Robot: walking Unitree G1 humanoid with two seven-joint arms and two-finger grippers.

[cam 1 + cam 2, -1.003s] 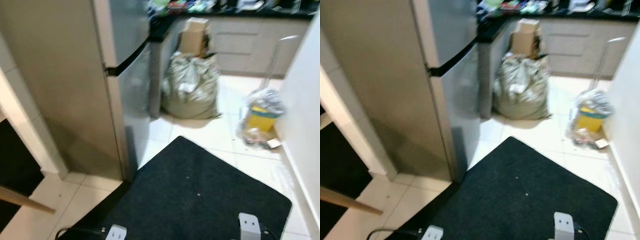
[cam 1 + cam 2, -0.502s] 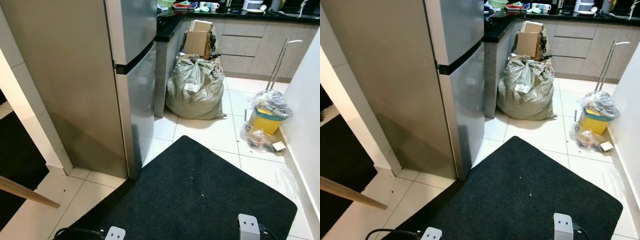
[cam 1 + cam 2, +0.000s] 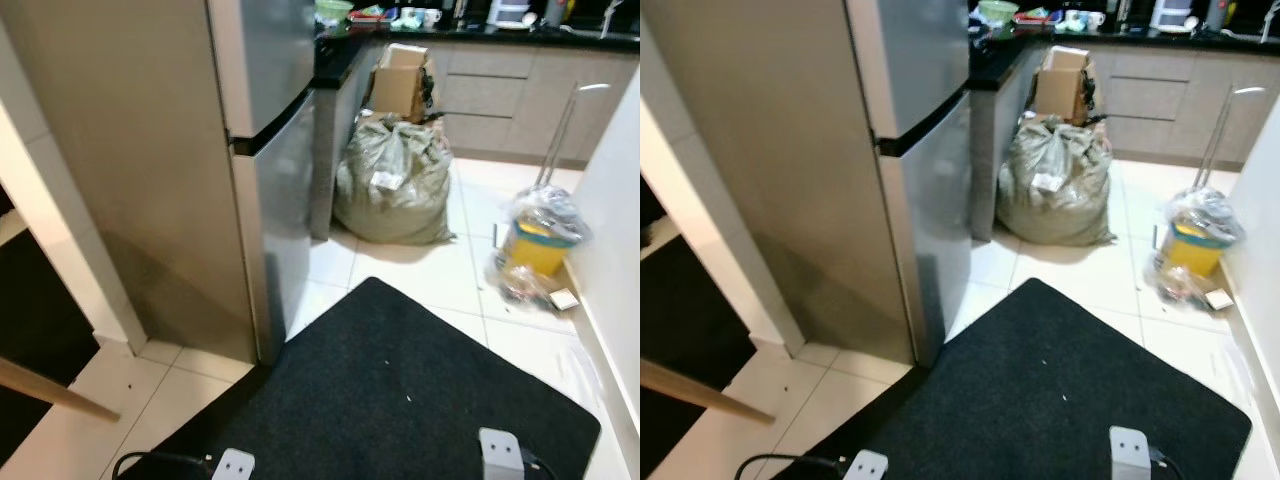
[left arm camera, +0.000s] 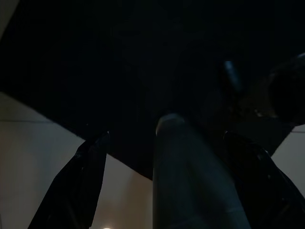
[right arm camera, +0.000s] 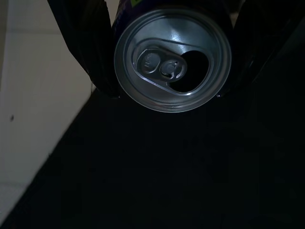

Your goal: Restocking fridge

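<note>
A tall silver fridge [image 3: 272, 150] stands at the left with both doors closed; its brushed side panel [image 3: 130, 160] faces me. In the right wrist view, my right gripper [image 5: 172, 57] is shut on a silver-topped drink can [image 5: 172, 59] whose tab opening shows, hanging over the black mat. The left wrist view is very dark: my left gripper [image 4: 174, 181] hangs over the mat's edge, open and empty, with a dark bottle-like cylinder [image 4: 190, 181] beyond its fingers [image 4: 88, 181].
A black mat [image 3: 400, 400] covers the tiles before me. Beyond it are a full grey sack [image 3: 392, 185], a cardboard box [image 3: 400, 85] and a yellow bin in plastic [image 3: 540, 245]. A white wall [image 3: 615, 200] bounds the right; a wooden pole [image 3: 50, 392] crosses lower left.
The head camera has shifted slightly, so the whole scene sits a little differently. The fridge and floor items have not moved.
</note>
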